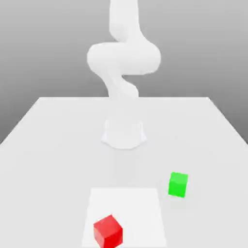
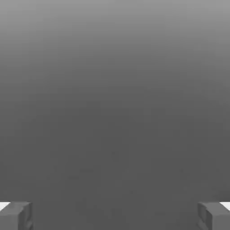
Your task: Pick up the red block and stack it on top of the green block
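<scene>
The red block (image 1: 107, 231) is a small cube resting on the table near the front edge, slightly to the exterior view's left of centre. The green block (image 1: 178, 184) stands on the table farther back and to the exterior view's right, well apart from the red one. In the hand view my gripper (image 2: 115, 215) is open, its two grey fingertips (image 2: 16, 216) far apart with nothing between them, facing a plain grey background. The white arm (image 1: 123, 58) rises from its base and leaves the exterior view at the top.
The arm's round base (image 1: 123, 133) sits mid-table behind both blocks. A lighter square patch (image 1: 131, 208) marks the white table (image 1: 43, 145) under the red block. The table's side edges run diagonally at both sides.
</scene>
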### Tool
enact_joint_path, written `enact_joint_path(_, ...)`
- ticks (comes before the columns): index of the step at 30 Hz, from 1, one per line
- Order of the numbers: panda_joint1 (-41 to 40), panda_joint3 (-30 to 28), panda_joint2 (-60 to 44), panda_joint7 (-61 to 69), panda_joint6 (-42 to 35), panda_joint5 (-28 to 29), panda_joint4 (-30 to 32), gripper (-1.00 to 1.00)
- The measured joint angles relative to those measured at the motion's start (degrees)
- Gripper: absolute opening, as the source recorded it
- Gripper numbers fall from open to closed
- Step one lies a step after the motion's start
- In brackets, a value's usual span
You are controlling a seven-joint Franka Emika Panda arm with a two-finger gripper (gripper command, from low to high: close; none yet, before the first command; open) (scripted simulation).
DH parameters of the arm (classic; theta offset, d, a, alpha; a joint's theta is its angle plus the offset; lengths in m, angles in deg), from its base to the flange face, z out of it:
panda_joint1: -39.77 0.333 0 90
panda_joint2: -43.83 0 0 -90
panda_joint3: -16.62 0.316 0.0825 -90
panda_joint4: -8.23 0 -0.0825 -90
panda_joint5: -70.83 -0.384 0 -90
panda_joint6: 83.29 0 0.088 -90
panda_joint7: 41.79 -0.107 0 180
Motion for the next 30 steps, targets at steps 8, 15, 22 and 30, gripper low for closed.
enact_joint_path(8, 5.6, -6.5, -17.1, 14.5, 5.8, -4.6, 2.4, 0.00)
enact_joint_path(15, 8.2, -9.6, -31.7, 26.9, 10.7, -8.3, 4.4, 0.00)
enact_joint_path(22, 7.8, -10.0, -45.7, 36.7, 16.0, -8.5, 6.5, 0.00)
enact_joint_path(30, 5.3, -7.8, -61.4, 43.0, 25.9, -8.9, 6.6, 0.00)
